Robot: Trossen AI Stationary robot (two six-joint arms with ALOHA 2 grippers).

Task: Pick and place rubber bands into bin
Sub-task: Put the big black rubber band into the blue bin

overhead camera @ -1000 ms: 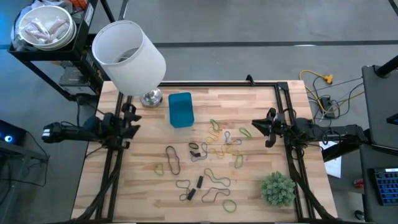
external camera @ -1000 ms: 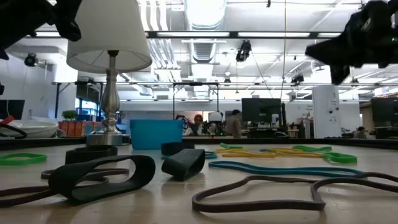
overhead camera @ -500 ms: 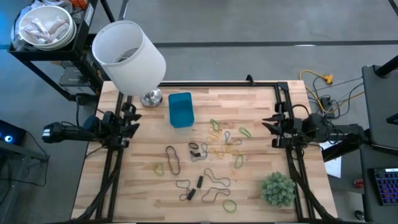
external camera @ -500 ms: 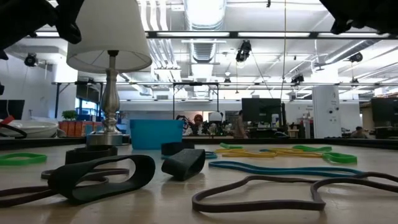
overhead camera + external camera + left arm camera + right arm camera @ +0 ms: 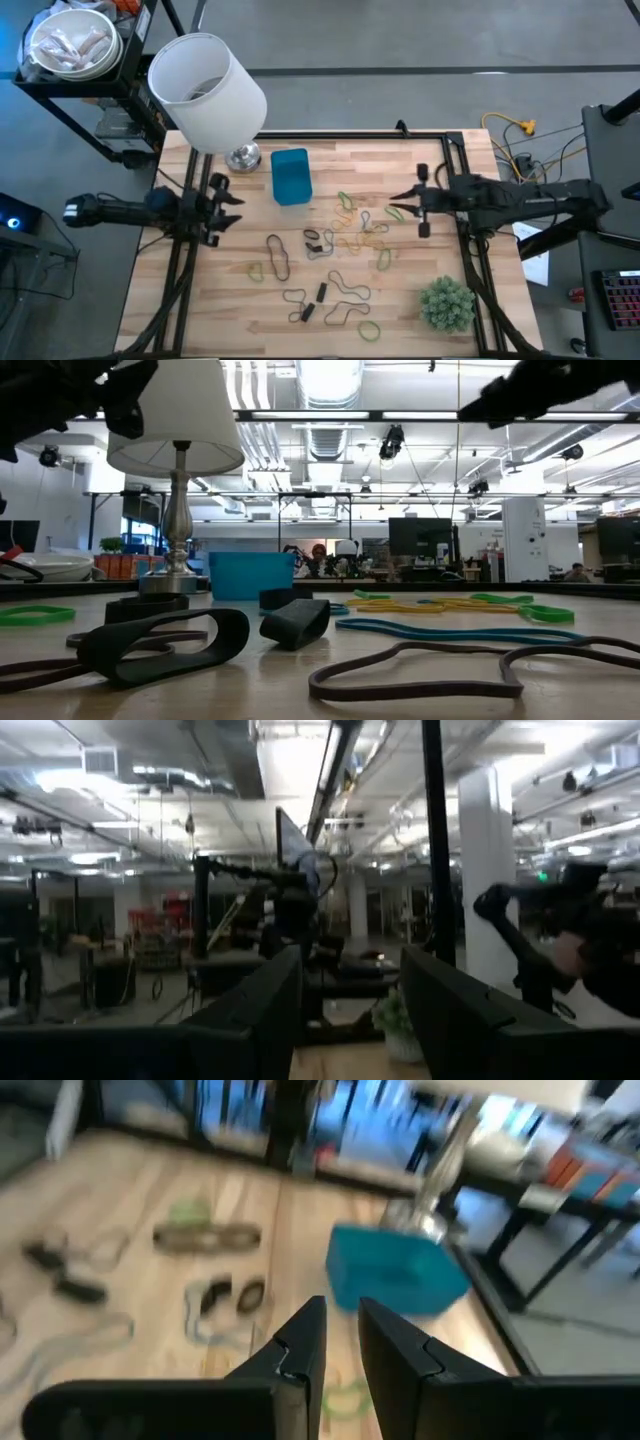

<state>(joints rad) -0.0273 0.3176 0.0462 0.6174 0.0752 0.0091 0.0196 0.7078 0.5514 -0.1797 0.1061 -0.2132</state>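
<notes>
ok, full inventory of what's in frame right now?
Thin floppy rubber bands: many; green, yellow, tan, dark; scattered mid-table.
Small blue rectangular plastic bin: one; far side of table, beside the lamp; no bands visible inside.
White cylindrical-shade lamp: one; metal base at far-left corner.
Bushy green plant: one; near-right corner.
Wooden slat table: one; light wood.
Black shelf with white bowl: one; beyond the table's left.
Left end effector: dark, open, at left table edge.
Right end effector: dark, open, above the rightmost bands, holding nothing.
</notes>
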